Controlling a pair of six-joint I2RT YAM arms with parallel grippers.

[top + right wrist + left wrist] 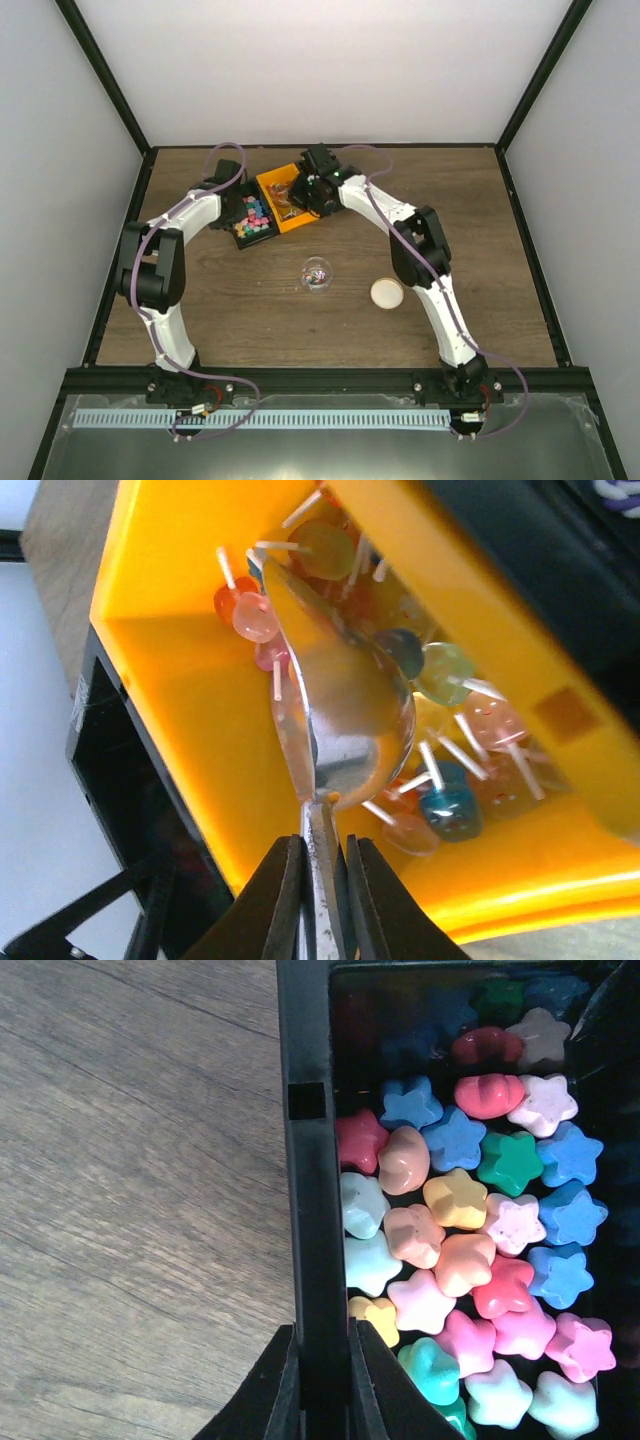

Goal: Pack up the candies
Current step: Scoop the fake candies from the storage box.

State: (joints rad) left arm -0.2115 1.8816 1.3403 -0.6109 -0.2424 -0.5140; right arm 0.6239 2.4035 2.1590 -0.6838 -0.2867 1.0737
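Left fingers clamp the black plastic tray's wall; small pastel star-shaped candies fill it, far centre of the tabletop. Right fingers grip a shiny metal spoon in the adjoining orange plastic bin. Likely light, hard, slippery: scoop, don't pinch.

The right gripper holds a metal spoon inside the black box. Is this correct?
Not quite. The right gripper holds the metal spoon inside the orange box, not the black one. The right wrist view shows this.
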